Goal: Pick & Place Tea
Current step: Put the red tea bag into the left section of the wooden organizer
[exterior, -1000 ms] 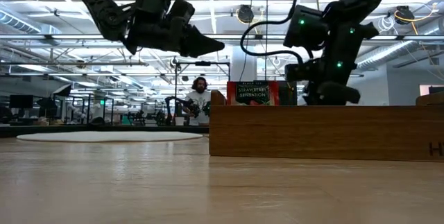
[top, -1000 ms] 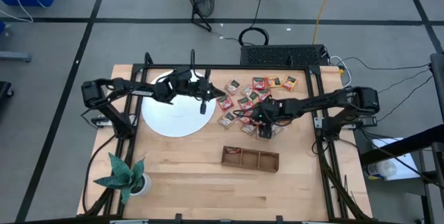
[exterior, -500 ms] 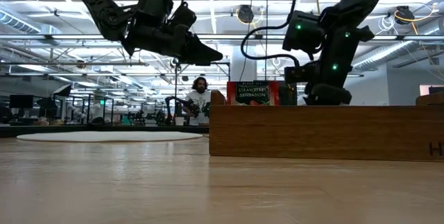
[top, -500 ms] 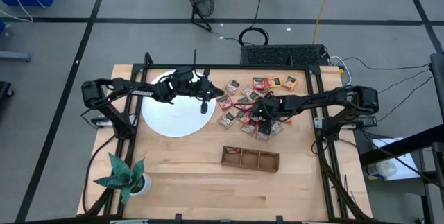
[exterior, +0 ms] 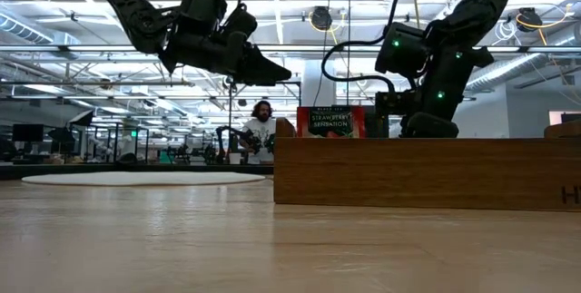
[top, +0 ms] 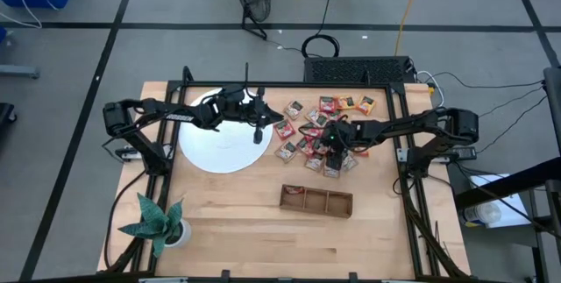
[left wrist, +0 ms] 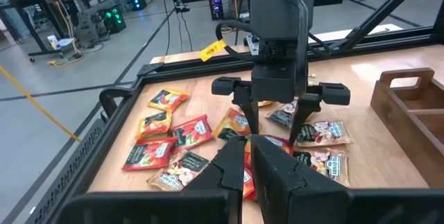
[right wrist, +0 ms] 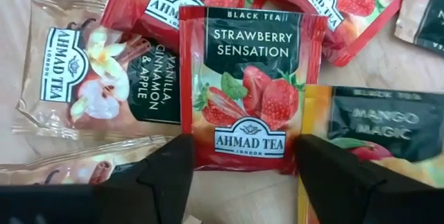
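Note:
Tea sachets [top: 317, 127] in red, orange and clear wrappers lie flat in a loose pile on the table's far right part. My right gripper [top: 333, 145] hangs over the pile, pointing down and open. In the right wrist view its fingers [right wrist: 166, 172] stand on either side of the lower edge of a red Strawberry Sensation sachet [right wrist: 253, 78], and I see no touch. The left wrist view shows that gripper [left wrist: 274, 128] with its tips just above the sachets. My left gripper [top: 259, 128] [left wrist: 248, 165] is shut and empty, in the air at the right rim of the white disc [top: 215, 147].
The brown wooden three-compartment tray [top: 316, 200] stands nearer than the pile. In the low view a red sachet [exterior: 330, 121] shows above the tray's wall [exterior: 427, 170]. A potted plant [top: 158, 222] stands at the near left corner. A person [exterior: 260, 130] is far off in the room.
My right gripper has shifted a little toward the table's far edge over the tea pile, staying open and pointing down.

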Robot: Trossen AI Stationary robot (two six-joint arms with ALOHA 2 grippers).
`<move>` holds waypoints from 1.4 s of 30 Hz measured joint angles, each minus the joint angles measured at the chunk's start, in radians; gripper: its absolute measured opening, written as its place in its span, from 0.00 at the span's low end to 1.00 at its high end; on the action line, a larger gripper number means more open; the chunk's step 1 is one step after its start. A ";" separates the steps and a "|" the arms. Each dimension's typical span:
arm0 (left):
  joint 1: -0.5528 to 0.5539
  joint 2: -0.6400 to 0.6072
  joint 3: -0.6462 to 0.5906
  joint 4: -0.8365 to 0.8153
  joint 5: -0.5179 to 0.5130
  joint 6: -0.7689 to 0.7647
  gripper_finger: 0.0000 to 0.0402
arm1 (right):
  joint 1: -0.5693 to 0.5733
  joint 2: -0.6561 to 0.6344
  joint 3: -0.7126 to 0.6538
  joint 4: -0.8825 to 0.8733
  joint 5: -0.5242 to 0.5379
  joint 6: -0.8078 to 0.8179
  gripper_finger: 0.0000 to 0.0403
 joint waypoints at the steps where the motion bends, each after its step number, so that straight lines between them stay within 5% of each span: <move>1: 0.000 0.000 0.000 -0.002 0.000 0.001 0.09 | 0.000 0.000 0.000 0.000 0.000 -0.002 0.51; 10: 0.000 0.000 0.000 -0.022 -0.001 -0.007 0.09 | 0.004 0.001 -0.001 0.015 0.004 -0.064 0.05; 16: -0.001 0.000 0.000 -0.011 -0.001 -0.107 0.09 | 0.041 -0.052 -0.003 0.043 0.075 -0.103 0.05; 24: -0.041 0.000 0.013 0.030 -0.014 -0.405 0.09 | 0.131 -0.179 -0.003 0.128 0.477 -0.186 0.04; 30: -0.133 0.001 0.085 0.027 -0.044 -0.553 0.24 | 0.158 -0.166 -0.002 0.362 0.555 -0.279 0.04; 37: -0.196 0.001 0.158 -0.131 -0.354 -0.493 0.50 | 0.161 -0.145 -0.002 0.517 0.562 -0.351 0.04; 42: -0.166 0.002 0.160 -0.195 -0.552 -0.523 0.56 | 0.163 -0.146 -0.002 0.625 0.562 -0.379 0.04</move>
